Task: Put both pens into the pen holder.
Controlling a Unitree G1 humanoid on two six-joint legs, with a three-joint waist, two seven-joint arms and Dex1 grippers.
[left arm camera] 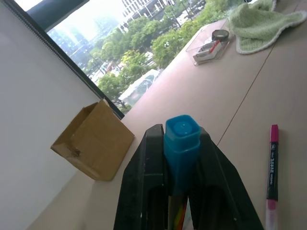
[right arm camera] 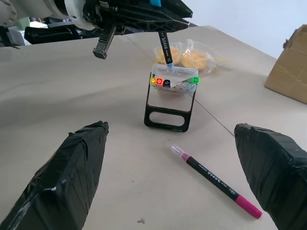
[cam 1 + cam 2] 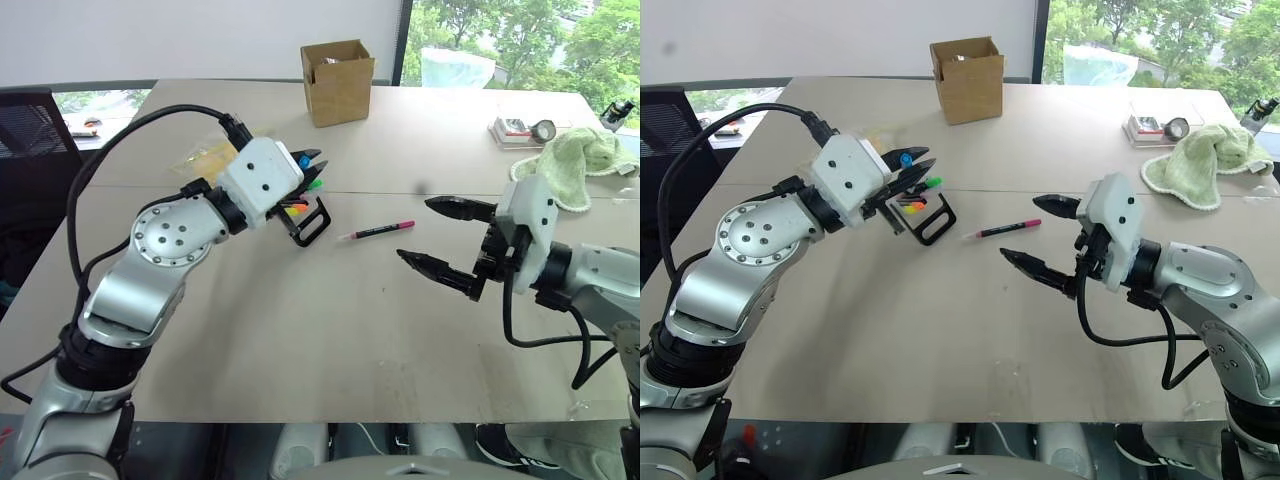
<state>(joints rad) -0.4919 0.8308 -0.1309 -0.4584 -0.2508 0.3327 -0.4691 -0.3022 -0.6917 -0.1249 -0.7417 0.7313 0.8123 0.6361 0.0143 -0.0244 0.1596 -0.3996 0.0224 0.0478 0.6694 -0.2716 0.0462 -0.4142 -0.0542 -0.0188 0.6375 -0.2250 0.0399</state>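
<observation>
Head views: neither pen is judged fully in yet. The left gripper (image 3: 908,168) is seen clamped on the blue-capped pen (image 3: 906,158), held above the pen holder (image 3: 924,217), which stands on the table (image 3: 300,340) left of centre w/ coloured marker tips showing in it. The magenta pen (image 3: 377,231) is seen lying flat on the table betw. the holder and the right gripper (image 3: 432,233), touched by nothing; that gripper's fingers are spread wide w/ nothing betw. them. Whether the blue pen's tip has entered the holder can't be told here, since the left gripper covers the holder's top. A cardboard box (image 3: 337,80) is seen at the far edge and a green cloth (image 3: 575,165) far right. Left wrist view: the blue cap is seen pinched betw. the two black fingers; the barrel below is cut off, the holder is hidden, and the magenta pen is cut off at the frame edge. Right wrist view: the blue pen's pale end is seen hanging just at or over the holder's top row of slots, contact unclear; the magenta pen lies near side of the holder, apart from it. Est.: first pen is at the insertion stage, second is not yet picked up.
</observation>
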